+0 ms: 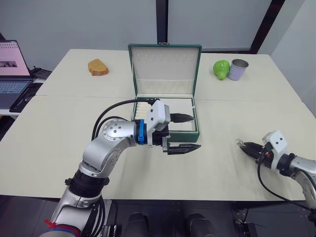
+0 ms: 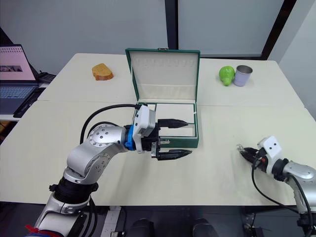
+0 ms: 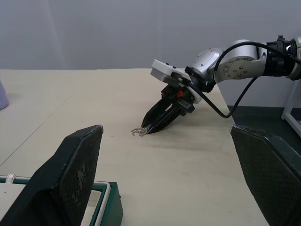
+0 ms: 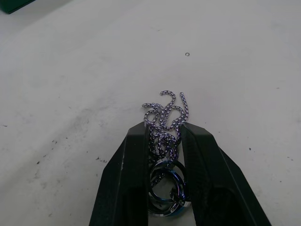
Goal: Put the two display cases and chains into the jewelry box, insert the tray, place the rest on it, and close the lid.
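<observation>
A chain (image 4: 163,123) is pinched between the right gripper (image 4: 164,136) fingers, presumably for carrying to the jewelry box (image 1: 196,132), beside which the left gripper (image 1: 183,132) is held wide open.

Dark green jewelry box (image 1: 165,94), cream lining

The box (image 1: 166,129) sits at the table's (image 1: 59,143) middle, lid (image 1: 165,69) upright behind it. Bread (image 1: 98,67) lies near the back left corner; a pear (image 1: 221,69) and can (image 1: 238,69) stand side by side back right. A chain (image 4: 164,117) is held in the right gripper near the front right edge.
</observation>
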Controlling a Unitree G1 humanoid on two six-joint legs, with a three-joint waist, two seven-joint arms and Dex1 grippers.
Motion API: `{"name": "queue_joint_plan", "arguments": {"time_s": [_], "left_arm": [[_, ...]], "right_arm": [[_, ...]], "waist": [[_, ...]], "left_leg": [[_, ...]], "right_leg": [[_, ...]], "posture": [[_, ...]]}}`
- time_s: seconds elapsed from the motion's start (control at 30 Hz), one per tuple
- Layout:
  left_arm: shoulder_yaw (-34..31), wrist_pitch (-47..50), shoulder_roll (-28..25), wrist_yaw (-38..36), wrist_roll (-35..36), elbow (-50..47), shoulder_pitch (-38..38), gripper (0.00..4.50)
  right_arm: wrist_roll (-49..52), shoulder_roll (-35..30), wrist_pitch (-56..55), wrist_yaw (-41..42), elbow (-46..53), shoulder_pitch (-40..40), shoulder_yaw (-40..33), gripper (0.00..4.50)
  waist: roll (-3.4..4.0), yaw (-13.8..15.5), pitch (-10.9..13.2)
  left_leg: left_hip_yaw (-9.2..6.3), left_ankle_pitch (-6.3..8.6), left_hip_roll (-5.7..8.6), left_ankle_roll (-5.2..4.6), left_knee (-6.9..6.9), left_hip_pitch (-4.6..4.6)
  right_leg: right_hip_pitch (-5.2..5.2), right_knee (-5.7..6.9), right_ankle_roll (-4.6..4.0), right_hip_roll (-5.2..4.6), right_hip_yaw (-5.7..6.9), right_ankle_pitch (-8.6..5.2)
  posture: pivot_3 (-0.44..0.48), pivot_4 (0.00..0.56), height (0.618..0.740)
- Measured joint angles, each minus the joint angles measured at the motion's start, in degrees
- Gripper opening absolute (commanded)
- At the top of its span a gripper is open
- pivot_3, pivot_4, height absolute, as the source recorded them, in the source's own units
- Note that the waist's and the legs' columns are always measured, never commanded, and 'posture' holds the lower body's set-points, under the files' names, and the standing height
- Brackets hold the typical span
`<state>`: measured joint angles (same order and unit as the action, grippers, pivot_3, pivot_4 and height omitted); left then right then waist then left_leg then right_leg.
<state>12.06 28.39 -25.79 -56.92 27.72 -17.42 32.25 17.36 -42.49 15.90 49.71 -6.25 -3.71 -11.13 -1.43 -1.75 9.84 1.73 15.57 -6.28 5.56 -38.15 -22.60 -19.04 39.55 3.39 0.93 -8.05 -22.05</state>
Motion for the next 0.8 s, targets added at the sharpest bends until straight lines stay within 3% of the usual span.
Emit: {"name": "queue_joint_plan", "arguments": {"time_s": [0.2, 0.23, 0.47, 0.6, 0.8], "left_arm": [[0.00, -0.01, 0.33, -0.02, -0.13, 0.05, 0.50, 4.50], [0.00, -0.01, 0.34, -0.03, -0.13, 0.05, 0.68, 4.50], [0.01, -0.03, 0.36, -0.07, -0.15, 0.07, 0.79, 4.50], [0.02, -0.03, 0.50, -0.05, -0.16, 0.07, 0.79, 4.50], [0.03, -0.03, 0.75, 0.01, -0.17, 0.06, 0.79, 4.50]], "right_arm": [[0.86, -0.02, 0.53, 0.58, 0.03, -0.16, -0.15, 0.76], [1.32, -0.03, 1.09, 0.86, 0.19, -0.25, -0.37, 1.47], [3.23, 0.04, 3.54, 2.77, 1.87, -0.53, -0.42, 3.15], [2.58, 0.34, 2.91, 2.65, 0.37, -2.41, 0.44, 4.48], [-0.42, 0.47, -1.38, 2.58, -3.39, -4.57, 2.16, 4.48]], "waist": [[0.00, 0.00, 0.00], [0.00, 0.00, 0.00], [0.00, 0.02, 0.00], [0.01, -0.01, 0.00], [0.01, -0.04, 0.00]], "left_leg": [[0.00, 0.00, 0.00, 0.00, 0.00, 0.00], [0.00, 0.00, 0.00, 0.00, 0.00, 0.00], [0.01, 0.00, 0.00, 0.00, 0.01, -0.01], [0.01, 0.00, 0.00, 0.00, 0.01, -0.01], [0.01, 0.00, 0.00, 0.00, 0.00, 0.02]], "right_leg": [[0.00, 0.00, 0.00, 0.00, 0.00, 0.00], [0.00, 0.00, 0.00, 0.00, 0.00, 0.00], [-0.03, 0.00, 0.00, 0.00, -0.03, 0.00], [-0.04, 0.00, 0.00, 0.00, -0.03, 0.00], [-0.02, 0.00, 0.00, 0.00, -0.04, 0.00]], "posture": [[0.000, 0.150, 0.740], [0.000, 0.150, 0.740], [0.000, 0.150, 0.740], [0.000, 0.150, 0.740], [0.000, 0.150, 0.740]]}}
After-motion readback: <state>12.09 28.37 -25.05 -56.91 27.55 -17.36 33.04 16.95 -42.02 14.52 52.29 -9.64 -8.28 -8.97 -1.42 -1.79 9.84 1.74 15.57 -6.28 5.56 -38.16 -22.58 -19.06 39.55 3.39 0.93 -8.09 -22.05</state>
